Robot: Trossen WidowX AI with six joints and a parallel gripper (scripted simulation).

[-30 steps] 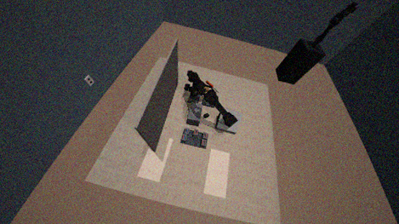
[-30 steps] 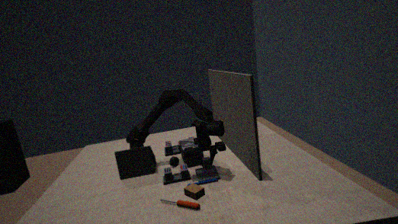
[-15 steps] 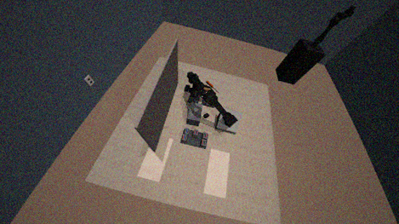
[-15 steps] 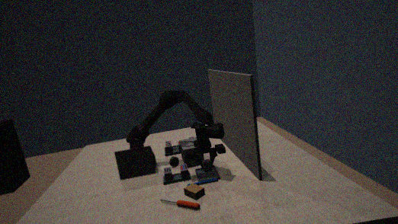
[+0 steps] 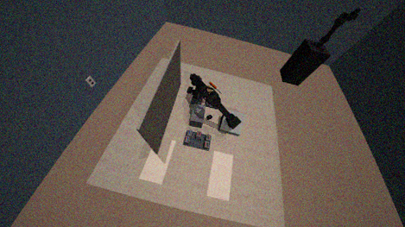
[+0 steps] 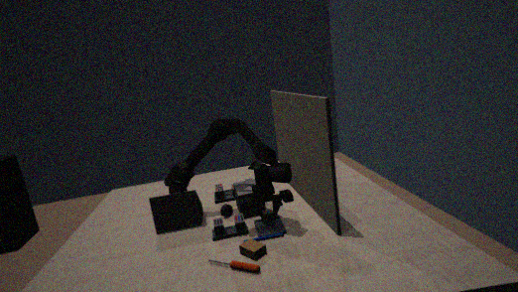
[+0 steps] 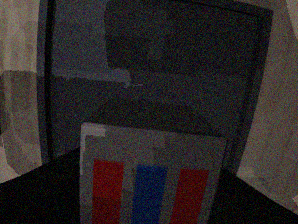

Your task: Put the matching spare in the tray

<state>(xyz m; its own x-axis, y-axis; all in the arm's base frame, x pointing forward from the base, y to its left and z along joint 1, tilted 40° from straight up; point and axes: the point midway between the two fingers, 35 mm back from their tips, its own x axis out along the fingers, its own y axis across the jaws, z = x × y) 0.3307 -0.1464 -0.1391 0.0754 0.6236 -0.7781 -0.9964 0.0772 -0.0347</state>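
Currently clamped on the striped spare (image 7: 152, 145), gripper (image 5: 198, 90) (image 6: 270, 215) (image 7: 145, 156) fingers at nine and three o'clock in wrist view. Stripes red, blue, red, toward six. Likely light, stiff, slick-faced; best gripped by opposite side walls, stripes uncovered. Held at the tray (image 6: 278, 230) (image 7: 259, 75), with tray floor spreading toward twelve. Can't tell whether touching down. Probably wants level seating, then gentle release to avoid tipping.
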